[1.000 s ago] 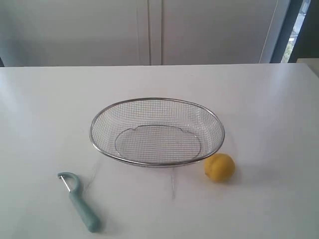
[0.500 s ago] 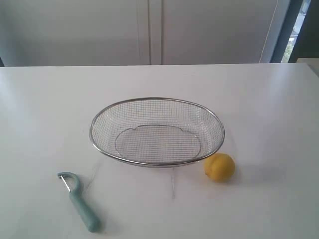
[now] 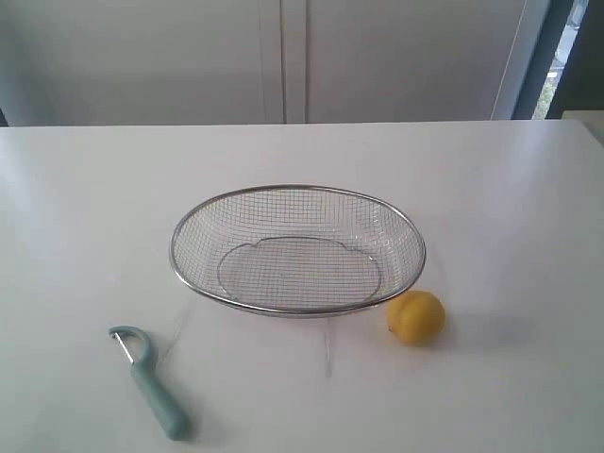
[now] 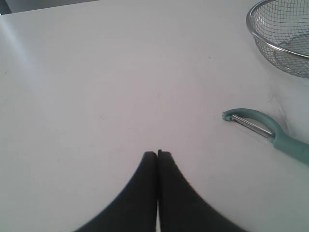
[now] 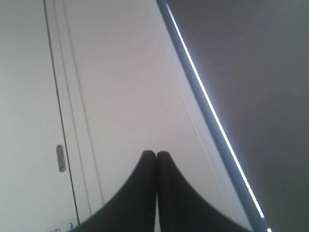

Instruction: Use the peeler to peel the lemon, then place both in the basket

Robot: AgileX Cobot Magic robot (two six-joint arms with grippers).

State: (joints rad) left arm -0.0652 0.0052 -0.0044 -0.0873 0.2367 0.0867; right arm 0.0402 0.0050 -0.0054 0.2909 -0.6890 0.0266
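White tabletop [image 3: 491,208] fills the exterior view, with pale cabinet doors [image 3: 283,57] closing off the back. The lemon [image 3: 416,317] sits on the table with its yellow-orange skin whole on the side that shows. It is at the near right edge of the basket [image 3: 294,312], outside it and close against the rim; whether the 2 touch cannot be told. The basket stands upright in the middle of the table, its wire mesh and thick rim catching the light.

The peeler [image 3: 151,382] lies flat near the front left of the table, well apart from the lemon. Its looped head and thin blade point toward the back left, to the left of the basket, and its teal handle points toward the near edge.

Seen from the left wrist, the left gripper [image 4: 158,153] hangs over bare table with its 2 dark fingers pressed together, gripping nothing. The peeler lies near it and a part of the basket lies beyond that.

Seen from the right wrist, the right gripper [image 5: 155,153] also has its 2 fingers pressed together around nothing. It faces a cabinet door with a small handle [image 5: 60,158], beside a dark frame edged by a bright strip [image 5: 212,116].
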